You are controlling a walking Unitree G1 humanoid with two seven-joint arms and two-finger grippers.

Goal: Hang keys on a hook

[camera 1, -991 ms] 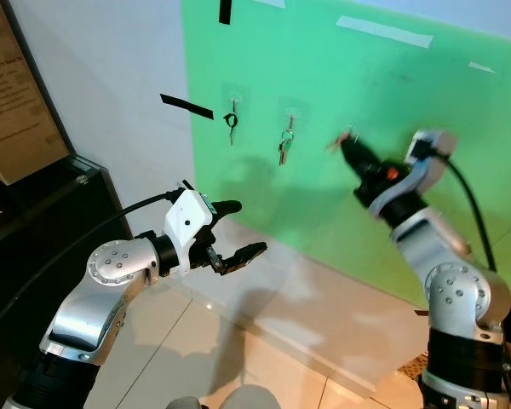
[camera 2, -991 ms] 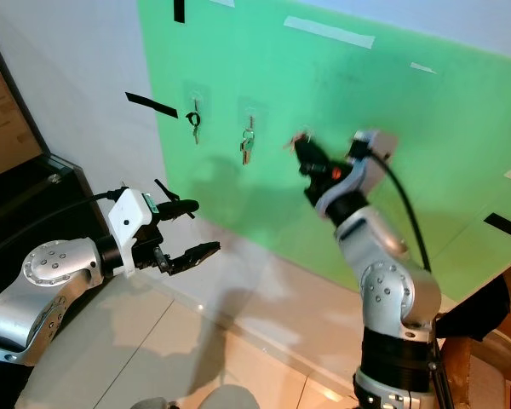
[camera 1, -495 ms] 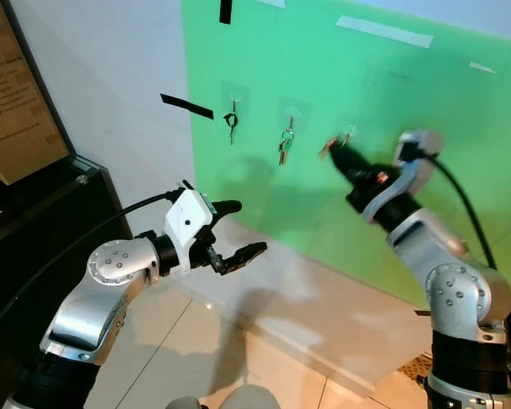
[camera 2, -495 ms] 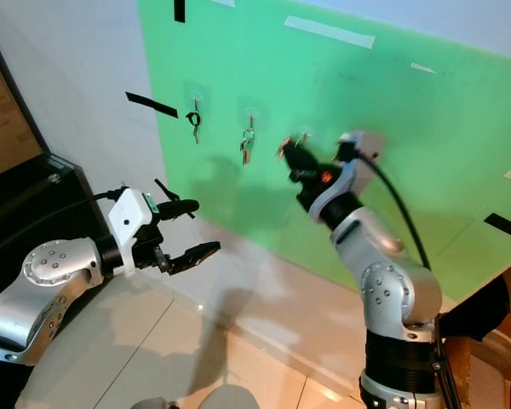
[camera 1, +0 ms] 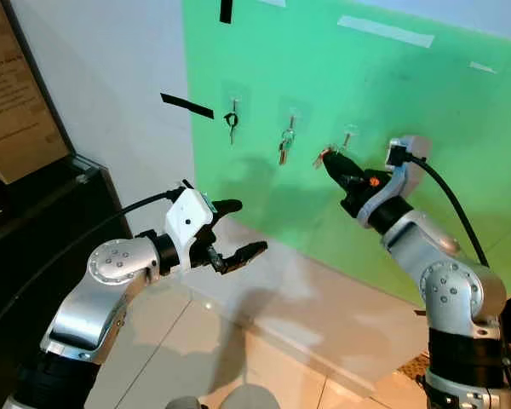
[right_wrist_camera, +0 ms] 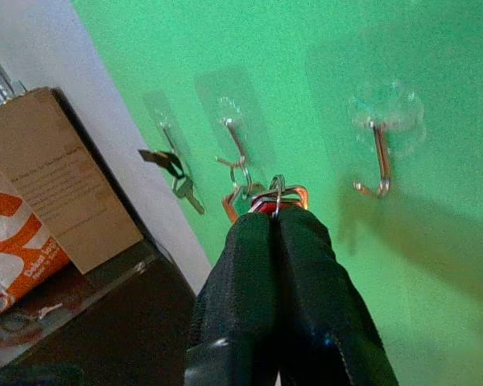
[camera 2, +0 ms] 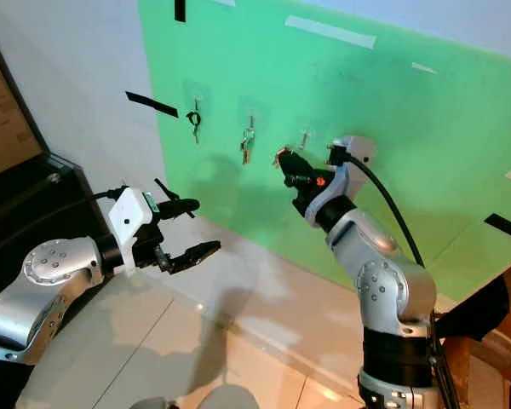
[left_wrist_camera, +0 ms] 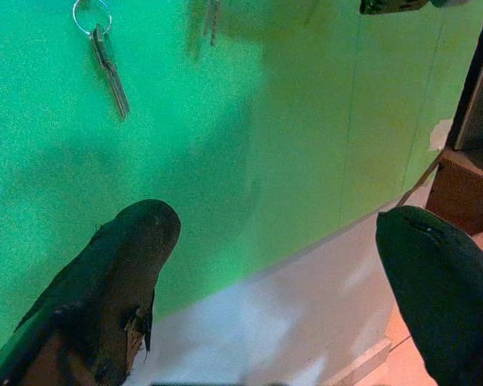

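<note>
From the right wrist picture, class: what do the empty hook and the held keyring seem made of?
Empty hook: thin shiny wire, probably metal, on a clear glossy pad that looks like plastic. Keyring in the right gripper: coppery, reflective loops, likely metal; the exact alloy is not tellable.

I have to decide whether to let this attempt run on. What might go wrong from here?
The right claw pinches the key ring only at its tips, so it may slip. The ring sits beside the empty hook, nearer the middle keys, and could snag them. Pushing hard might loosen the clear stick-on hook.
</note>
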